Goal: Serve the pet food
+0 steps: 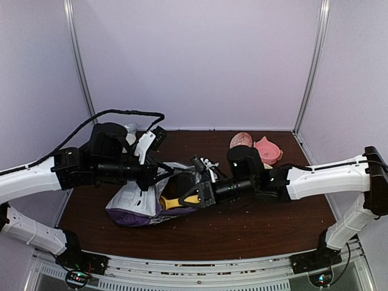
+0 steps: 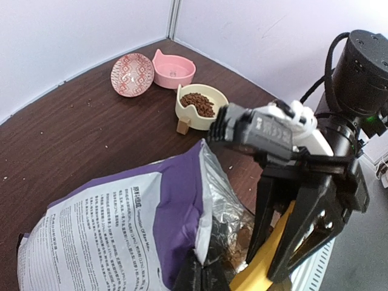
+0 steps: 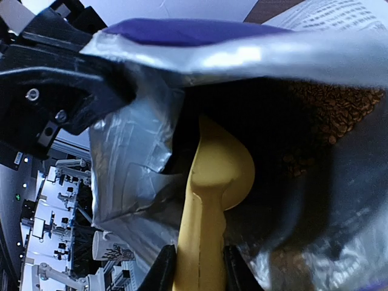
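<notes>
The purple and white bag (image 1: 130,203) lies on the table with its foil mouth held open. My left gripper (image 1: 159,177) is shut on the bag's upper rim (image 2: 212,200), as the left wrist view (image 2: 205,270) shows. My right gripper (image 1: 195,197) is shut on the yellow scoop's handle (image 3: 203,242). The scoop's head (image 3: 221,163) is inside the bag's mouth. Brown kibble (image 3: 339,112) lies deeper in the bag, to the right of the scoop. More kibble (image 2: 199,104) fills a cream bowl (image 2: 182,104).
A pink bowl (image 2: 173,68) and a red patterned bowl (image 2: 132,74) stand at the back right, also in the top view (image 1: 267,150) (image 1: 240,140). The cream bowl sits just in front of them. Loose crumbs dot the dark wooden table (image 2: 73,139). Walls enclose the table.
</notes>
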